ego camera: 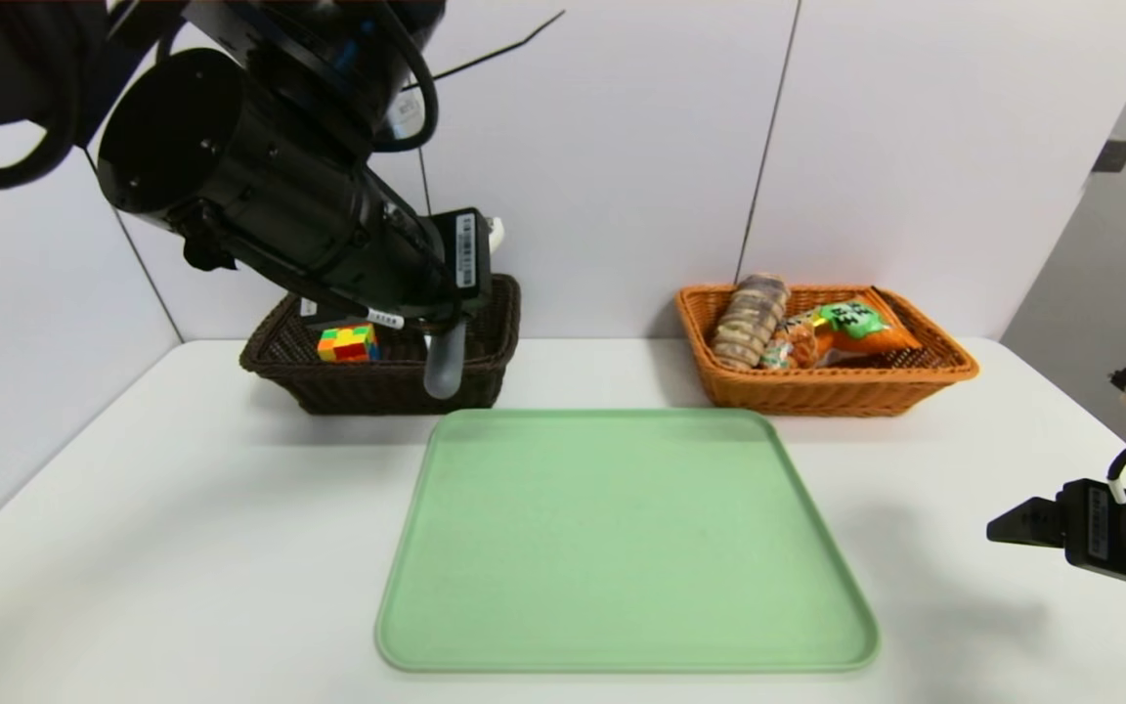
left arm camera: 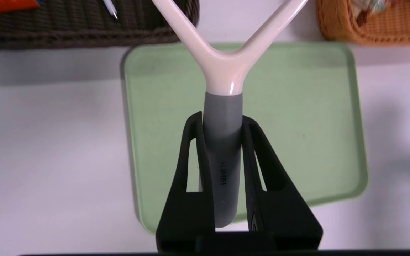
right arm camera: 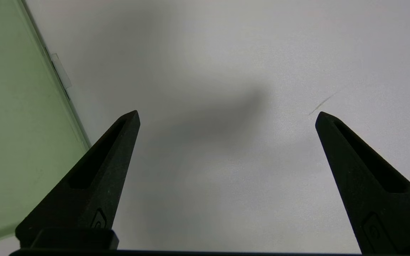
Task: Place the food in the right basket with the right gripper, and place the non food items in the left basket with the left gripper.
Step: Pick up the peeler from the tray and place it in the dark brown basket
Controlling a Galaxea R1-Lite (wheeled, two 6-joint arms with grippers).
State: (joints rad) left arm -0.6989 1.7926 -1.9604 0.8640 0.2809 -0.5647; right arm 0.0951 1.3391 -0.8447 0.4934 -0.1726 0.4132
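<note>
My right gripper (right arm camera: 228, 119) hangs over the table (ego camera: 182, 548), out to the right of the tray (ego camera: 622, 548). Its jaws stand wide apart, and I have nothing between them. A soft shadow lies on the white tabletop below.

The tray is green, flat and round-cornered, with a low raised rim. It lies in the middle of the table, bare from edge to edge.

My left gripper (left arm camera: 222, 119) is farther off, up in the air by the right part of the dark basket (ego camera: 397, 386). Its jaws are clamped on the grey handle of the peeler (left arm camera: 222, 142), one on each side. The white forked end sticks out past my fingertips, and the rounded butt of the handle shows low in front of the basket in the head view.

Inside the dark basket I can see the cube (ego camera: 348, 343), with its bright coloured squares, and the slim white pen (left arm camera: 110, 9).

Across from it, beyond the tray's far right corner, sits the orange basket (ego camera: 827, 396). The bread (ego camera: 752, 318) lies tilted at its left end, reaching up over the back rim, and the snack bag (ego camera: 861, 328) rests to the right, green label showing
</note>
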